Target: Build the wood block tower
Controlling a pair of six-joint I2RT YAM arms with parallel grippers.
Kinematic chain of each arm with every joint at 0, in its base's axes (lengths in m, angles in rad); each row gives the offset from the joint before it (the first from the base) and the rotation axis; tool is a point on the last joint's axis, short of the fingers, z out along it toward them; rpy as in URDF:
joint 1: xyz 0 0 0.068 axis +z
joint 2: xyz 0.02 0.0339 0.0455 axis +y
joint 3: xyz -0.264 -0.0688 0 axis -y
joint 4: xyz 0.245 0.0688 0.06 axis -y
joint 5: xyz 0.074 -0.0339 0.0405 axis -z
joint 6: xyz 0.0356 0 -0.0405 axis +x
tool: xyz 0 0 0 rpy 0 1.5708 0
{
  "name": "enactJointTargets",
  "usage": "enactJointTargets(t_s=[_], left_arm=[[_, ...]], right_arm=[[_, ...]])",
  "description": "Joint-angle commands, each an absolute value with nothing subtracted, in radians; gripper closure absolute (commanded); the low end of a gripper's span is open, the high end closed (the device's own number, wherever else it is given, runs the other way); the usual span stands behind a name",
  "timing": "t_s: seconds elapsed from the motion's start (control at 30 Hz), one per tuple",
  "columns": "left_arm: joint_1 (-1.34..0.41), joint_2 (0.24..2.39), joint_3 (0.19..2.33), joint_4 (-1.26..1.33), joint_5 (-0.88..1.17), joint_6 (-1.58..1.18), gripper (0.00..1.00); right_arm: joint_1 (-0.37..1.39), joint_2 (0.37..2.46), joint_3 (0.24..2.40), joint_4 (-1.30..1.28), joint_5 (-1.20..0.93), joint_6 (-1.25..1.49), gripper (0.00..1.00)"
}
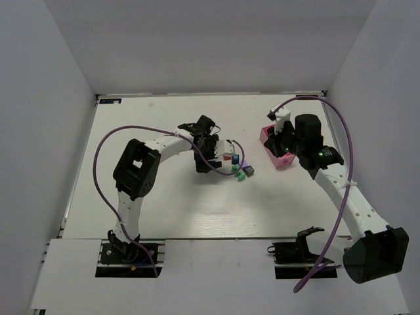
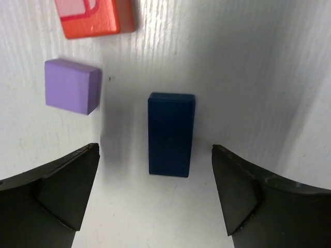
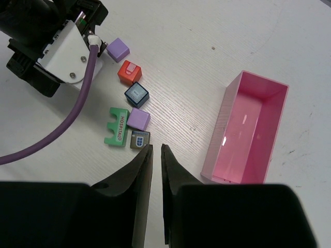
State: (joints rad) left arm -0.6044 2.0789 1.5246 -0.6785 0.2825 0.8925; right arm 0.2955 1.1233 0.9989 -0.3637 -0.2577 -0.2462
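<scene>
White table (image 2: 258, 62), orange block (image 2: 95, 20) cut off

The table (image 2: 248, 62) looked like white-painted wood, matt, with a fine ridged grain. The dark blue block (image 2: 171, 134) was painted wood, matt and smooth, and so was the purple block (image 2: 72, 85). The red-orange block (image 2: 95, 18) had a slightly glossier coat. The pink tray (image 3: 245, 134) was glossy plastic, with a light streak on its floor. Left of the pink tray, the green block (image 3: 118, 126) bore printed white lettering and the cable (image 3: 62, 129) had a smooth purple sheath. The left gripper (image 2: 155, 155) had fingers (image 2: 57, 196) of matt black plastic.
</scene>
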Motion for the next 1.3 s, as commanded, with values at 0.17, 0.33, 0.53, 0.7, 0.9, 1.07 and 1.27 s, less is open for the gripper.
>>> enactJointTargets(t_s=[0.17,0.33,0.53,0.7,0.9,1.07,1.27], left_arm=[[-0.632,1.763,1.491,-0.582,0.173,0.706,0.00],[-0.632,1.530,1.396,-0.480,0.045,0.375,0.00],[-0.609,1.271,1.176,-0.520,0.034,0.057,0.00],[-0.609,0.979,0.880,-0.341,-0.032,-0.073,0.00],[-0.609,0.890,0.816,-0.297,-0.091,-0.081,0.00],[-0.609,0.844,0.775,-0.304,-0.092,-0.063,0.00],[-0.609,0.825,0.775,-0.304,-0.064,-0.063,0.00]], right_arm=[[0.291,1.152,0.986,-0.357,-0.293,-0.291,0.69],[0.308,1.189,0.986,-0.406,-0.412,-0.365,0.56],[0.400,1.270,0.999,-0.431,-0.399,-0.382,0.61],[0.492,1.359,1.014,-0.431,-0.290,-0.374,0.65],[0.558,1.471,1.031,-0.408,-0.167,-0.364,0.58],[0.587,1.529,1.054,-0.391,-0.094,-0.345,0.52],[0.612,1.585,1.080,-0.394,-0.055,-0.336,0.48]])
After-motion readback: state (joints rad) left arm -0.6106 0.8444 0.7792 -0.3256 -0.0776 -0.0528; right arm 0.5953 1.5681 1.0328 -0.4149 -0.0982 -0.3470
